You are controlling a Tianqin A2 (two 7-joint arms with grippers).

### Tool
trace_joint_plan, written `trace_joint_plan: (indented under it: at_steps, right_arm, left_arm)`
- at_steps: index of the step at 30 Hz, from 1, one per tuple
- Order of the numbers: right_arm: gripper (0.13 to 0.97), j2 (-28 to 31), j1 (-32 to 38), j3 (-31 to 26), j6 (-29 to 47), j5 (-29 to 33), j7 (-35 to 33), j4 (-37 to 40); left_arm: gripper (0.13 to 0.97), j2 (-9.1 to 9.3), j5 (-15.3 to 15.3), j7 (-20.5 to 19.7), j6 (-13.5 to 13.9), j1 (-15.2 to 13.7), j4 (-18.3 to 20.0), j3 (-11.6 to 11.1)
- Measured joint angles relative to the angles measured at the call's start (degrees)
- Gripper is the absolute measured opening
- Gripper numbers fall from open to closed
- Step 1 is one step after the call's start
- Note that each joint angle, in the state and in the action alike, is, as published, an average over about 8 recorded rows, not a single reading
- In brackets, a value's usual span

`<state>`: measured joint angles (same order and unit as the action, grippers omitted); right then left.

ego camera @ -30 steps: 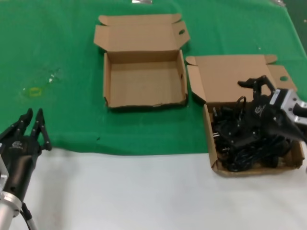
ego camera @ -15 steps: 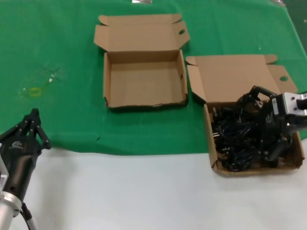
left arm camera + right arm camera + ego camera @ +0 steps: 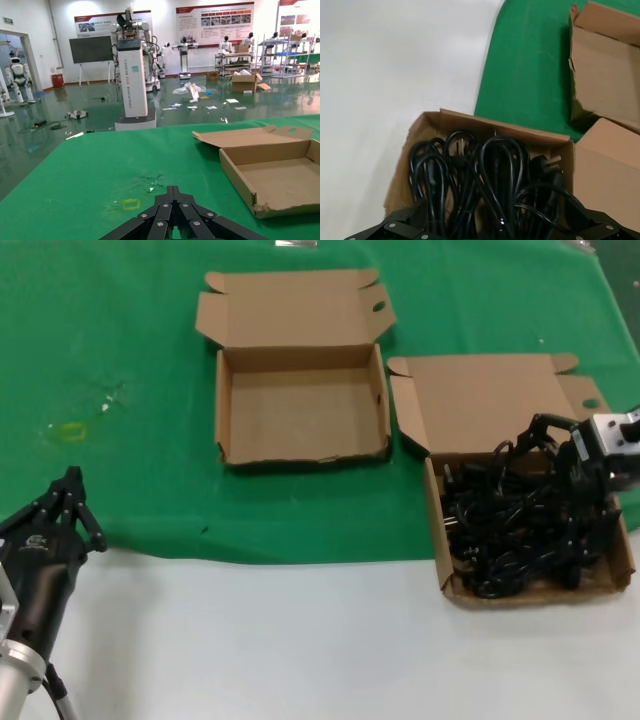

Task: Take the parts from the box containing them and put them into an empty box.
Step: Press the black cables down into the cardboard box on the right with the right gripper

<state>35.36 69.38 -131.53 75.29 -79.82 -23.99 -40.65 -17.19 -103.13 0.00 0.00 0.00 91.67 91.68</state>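
Green cloth; right claw [image 3: 580, 530] spread among cords [image 3: 510, 530].

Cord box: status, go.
Right tool down among the power cords in the right box, fingers spread, no grip seen. Left tool parked at the near-left table edge, shut. Empty box unobstructed.

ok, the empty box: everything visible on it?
The empty box is a shallow rectangular tray of plain brown cardboard, with nothing inside. Its lid is folded back flat on the far side, with small side tabs and an oval slot near one corner. The front wall's edge looks slightly ragged. It sits flat on the green cloth, left of the cord-filled box and apart from it. Neither gripper touches it.
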Motion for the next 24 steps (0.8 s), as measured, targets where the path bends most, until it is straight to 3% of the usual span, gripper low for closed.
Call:
trace_joint_plan:
  at_steps: [14, 24]
  right_arm:
    - [0.918, -9.38, 8.55, 0.14, -3.38, 4.14, -13.59, 24.87]
    - [0.844, -12.42, 10.82, 1.11, -5.53, 5.44, -18.05, 32.8]
  left_arm:
    - [0.144, 0.0, 0.02, -0.04, 0.0, 0.0, 0.0, 0.0]
    - [0.144, 0.0, 0.03, -0.03, 0.0, 0.0, 0.0, 0.0]
